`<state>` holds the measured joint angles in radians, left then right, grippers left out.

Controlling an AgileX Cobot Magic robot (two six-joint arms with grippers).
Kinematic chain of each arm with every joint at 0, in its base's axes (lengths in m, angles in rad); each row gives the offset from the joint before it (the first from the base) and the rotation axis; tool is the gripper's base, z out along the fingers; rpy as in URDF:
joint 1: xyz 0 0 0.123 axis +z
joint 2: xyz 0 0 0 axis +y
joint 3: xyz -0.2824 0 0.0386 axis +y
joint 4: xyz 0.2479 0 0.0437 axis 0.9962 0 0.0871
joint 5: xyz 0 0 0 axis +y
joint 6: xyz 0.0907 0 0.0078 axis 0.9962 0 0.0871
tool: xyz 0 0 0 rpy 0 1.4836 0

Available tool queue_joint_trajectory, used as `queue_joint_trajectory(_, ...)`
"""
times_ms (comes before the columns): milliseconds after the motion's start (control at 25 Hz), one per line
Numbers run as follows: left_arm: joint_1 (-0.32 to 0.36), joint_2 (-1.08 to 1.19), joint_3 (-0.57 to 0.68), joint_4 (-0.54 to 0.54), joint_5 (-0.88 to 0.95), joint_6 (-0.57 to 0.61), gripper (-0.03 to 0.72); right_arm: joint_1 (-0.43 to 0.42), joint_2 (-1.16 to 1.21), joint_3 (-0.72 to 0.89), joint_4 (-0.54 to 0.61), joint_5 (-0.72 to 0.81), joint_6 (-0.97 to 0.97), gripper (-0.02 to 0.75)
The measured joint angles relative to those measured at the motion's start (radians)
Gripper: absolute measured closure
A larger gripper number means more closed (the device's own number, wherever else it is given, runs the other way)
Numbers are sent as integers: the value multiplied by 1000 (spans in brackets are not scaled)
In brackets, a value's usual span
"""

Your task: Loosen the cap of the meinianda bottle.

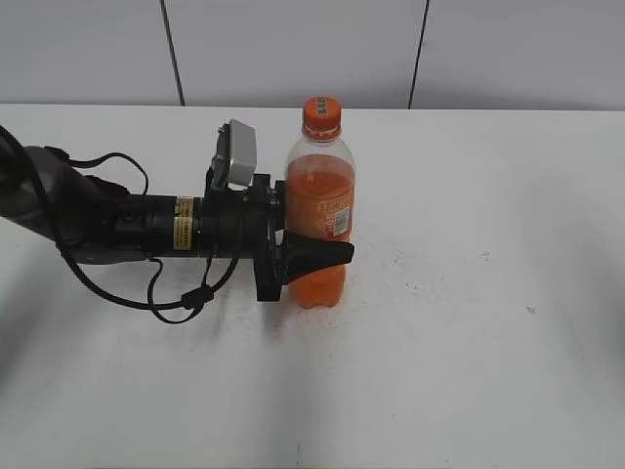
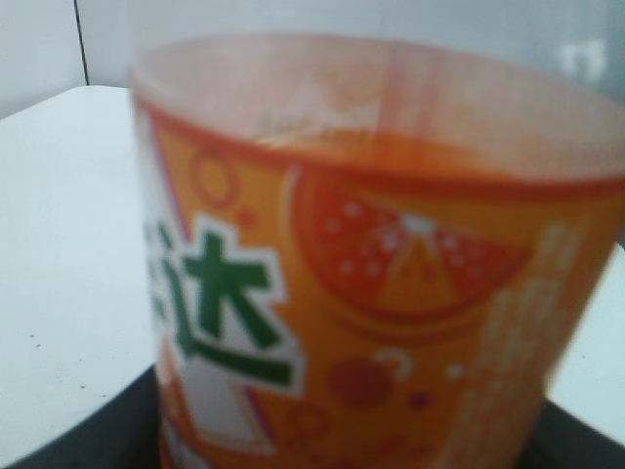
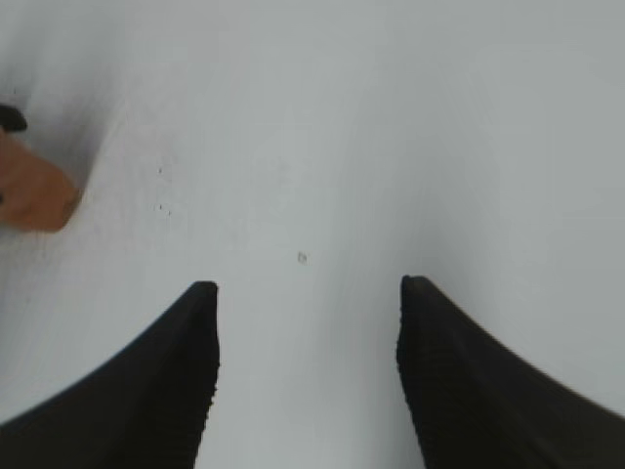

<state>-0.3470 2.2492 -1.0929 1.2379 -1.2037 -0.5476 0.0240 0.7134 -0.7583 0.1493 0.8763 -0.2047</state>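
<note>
Left gripper [image 1: 317, 256] jaws pinching upright meinianda bottle [image 1: 319, 210]; cap [image 1: 321, 115] on; right gripper [image 3: 308, 303] jaws spread

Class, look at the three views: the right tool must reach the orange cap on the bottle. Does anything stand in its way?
Nothing visible does. The cap stands bare above the left tool, which grips the meinianda bottle lower down. The right tool hangs open over bare table.

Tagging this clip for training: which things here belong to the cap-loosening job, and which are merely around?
Job:
meinianda bottle, upright
cap, on the bottle
left end effector, clamped around the bottle's body
right end effector, open above the table

Around:
white table
grey wall
</note>
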Motion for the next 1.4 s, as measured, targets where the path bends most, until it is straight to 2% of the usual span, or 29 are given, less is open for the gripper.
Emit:
queue_joint_trajectory(120,0,0,0,-1,0,0,273,0,142,-60,14,-88,1,299)
queue_joint_trajectory(280,-1,0,0,-3,0,-2,273,0,293,-196,26,-78,4,299)
queue_joint_trajectory(600,-1,0,0,-14,2,-6,273,0,632,-506,17,116,36,299)
queue_joint_trajectory(800,-1,0,0,-17,2,-7,273,15,757,-650,15,233,128,299)
queue_joint_trajectory(920,-1,0,0,-16,3,-7,273,81,808,-729,1,289,205,299)
queue_joint_trajectory(1080,-1,0,0,-16,3,-7,273,223,880,-809,-50,331,318,299)
queue_joint_trajectory(1200,-1,0,0,-16,3,-7,273,323,930,-866,-57,335,392,299)
queue_joint_trajectory(1400,-1,0,0,-16,3,-7,273,443,985,-947,-62,336,504,299)
